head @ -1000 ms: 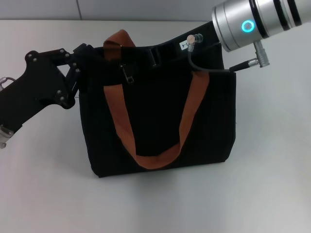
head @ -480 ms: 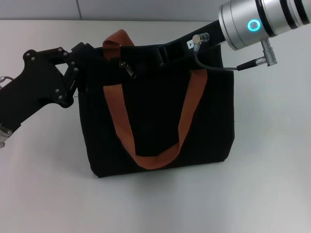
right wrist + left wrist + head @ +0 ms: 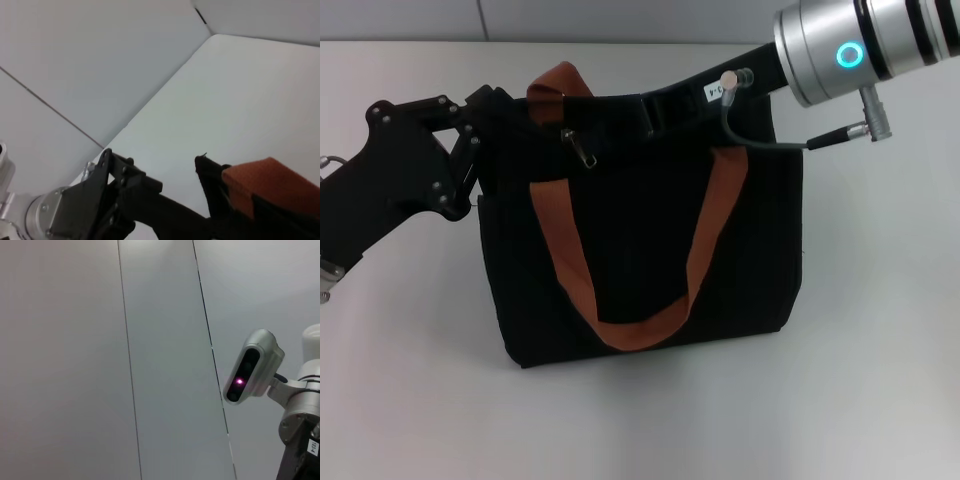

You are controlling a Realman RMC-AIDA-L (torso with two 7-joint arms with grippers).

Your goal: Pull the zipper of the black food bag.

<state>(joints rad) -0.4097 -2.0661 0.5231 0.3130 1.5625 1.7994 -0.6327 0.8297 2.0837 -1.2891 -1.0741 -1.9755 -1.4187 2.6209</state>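
Standing upright on the white table [image 3: 880, 400], the black food bag [image 3: 640, 250] fills the middle of the head view, its flat front facing the camera. One orange-brown strap [image 3: 630, 280] hangs down the front in a long loop, and the second strap [image 3: 558, 82] rises above the top edge near the bag's left corner. The zipper [image 3: 584, 150], a small silvery pull tab, dangles tilted from the black zip line just below the top edge, close beside the left leg of the front strap.

The left gripper [image 3: 490, 120] reaches in from the left side and sits against the bag's upper left corner; its black linkage is plain to see, but the tips merge with the black fabric, so I cannot tell whether it is closed on the cloth or how wide it stands.

The right gripper [image 3: 655, 112] comes in from the upper right, its silver wrist with a glowing blue ring leading down to a black body that lies along the bag's top edge, reaching right up to the pull tab. Its tips are lost against the dark bag, so I cannot tell its opening either.

The right wrist view shows the left gripper [image 3: 115, 200] next to an orange strap [image 3: 265, 185].
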